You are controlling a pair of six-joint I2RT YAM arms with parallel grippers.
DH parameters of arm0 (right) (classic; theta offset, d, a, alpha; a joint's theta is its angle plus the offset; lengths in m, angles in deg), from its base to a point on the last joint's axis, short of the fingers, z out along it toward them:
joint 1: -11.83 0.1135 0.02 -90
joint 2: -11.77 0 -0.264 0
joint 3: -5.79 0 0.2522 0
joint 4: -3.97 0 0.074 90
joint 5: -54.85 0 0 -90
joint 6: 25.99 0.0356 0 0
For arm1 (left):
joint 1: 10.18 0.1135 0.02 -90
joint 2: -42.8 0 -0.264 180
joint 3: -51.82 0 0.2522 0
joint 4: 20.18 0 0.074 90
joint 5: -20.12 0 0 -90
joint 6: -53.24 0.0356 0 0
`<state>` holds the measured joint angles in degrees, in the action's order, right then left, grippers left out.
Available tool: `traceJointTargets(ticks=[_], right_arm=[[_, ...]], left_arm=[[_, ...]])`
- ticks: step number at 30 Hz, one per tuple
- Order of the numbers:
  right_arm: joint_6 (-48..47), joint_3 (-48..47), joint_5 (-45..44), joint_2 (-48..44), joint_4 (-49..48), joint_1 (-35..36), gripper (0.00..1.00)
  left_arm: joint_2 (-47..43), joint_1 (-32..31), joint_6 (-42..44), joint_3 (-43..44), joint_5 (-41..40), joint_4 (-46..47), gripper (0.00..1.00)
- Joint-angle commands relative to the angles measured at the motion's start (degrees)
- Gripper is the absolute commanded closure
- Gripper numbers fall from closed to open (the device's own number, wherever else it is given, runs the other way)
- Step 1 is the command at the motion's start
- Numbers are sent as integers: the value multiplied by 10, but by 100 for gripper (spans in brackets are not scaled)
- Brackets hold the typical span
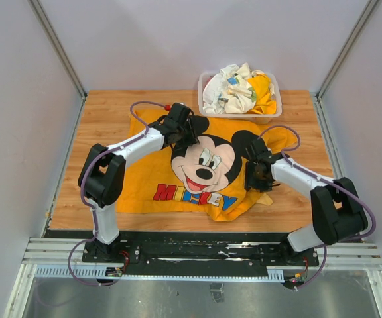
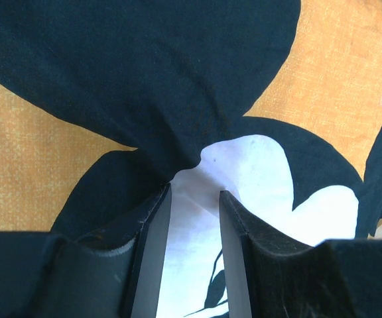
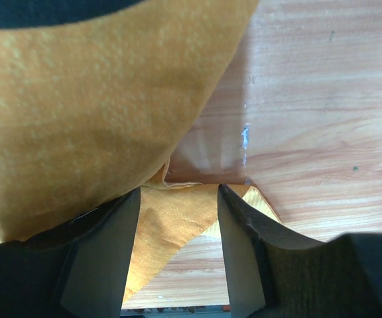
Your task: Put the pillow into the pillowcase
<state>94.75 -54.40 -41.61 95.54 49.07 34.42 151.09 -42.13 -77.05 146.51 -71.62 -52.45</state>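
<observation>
Left arm [image 1: 134, 147] reaches toward 1 o'clock, left claw [image 2: 194, 192] clamped on bunched pillowcase [image 1: 144, 179]. Right arm [image 1: 297, 173] bends toward 10 o'clock, right claw [image 3: 178, 189] apart over the tabletop [image 3: 310, 132]

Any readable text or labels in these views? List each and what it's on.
"MICKEY": multicoloured letters on the pillowcase, seen in the top view; the middle letters are partly lost in a crease.
Prints on the cloths in the bin: too small to read.
Wrist views: no text.

Wooden table [image 1: 105, 112], orange Mickey pillowcase [image 1: 144, 179] spread across it (front edge rumpled), clear bin [image 1: 201, 93] at back
</observation>
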Motion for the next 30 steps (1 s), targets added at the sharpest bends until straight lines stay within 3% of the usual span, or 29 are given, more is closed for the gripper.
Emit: traceJointTargets(ticks=[1, 9, 13, 24, 30], right_arm=[[-12, -16, -2, 25, -8, 15, 48], [-23, -21, -1, 71, -38, 39, 48], [-16, -16, 7, 90, -54, 50, 52], [46, 60, 23, 78, -68, 49, 96], [94, 92, -32, -8, 21, 45, 99]], left_arm=[[8, 3, 5, -3, 1, -5, 59], [9, 3, 6, -1, 1, -5, 59], [9, 3, 3, -3, 4, -3, 60], [5, 9, 7, -11, 5, -1, 59], [3, 13, 7, -18, 4, 1, 60]])
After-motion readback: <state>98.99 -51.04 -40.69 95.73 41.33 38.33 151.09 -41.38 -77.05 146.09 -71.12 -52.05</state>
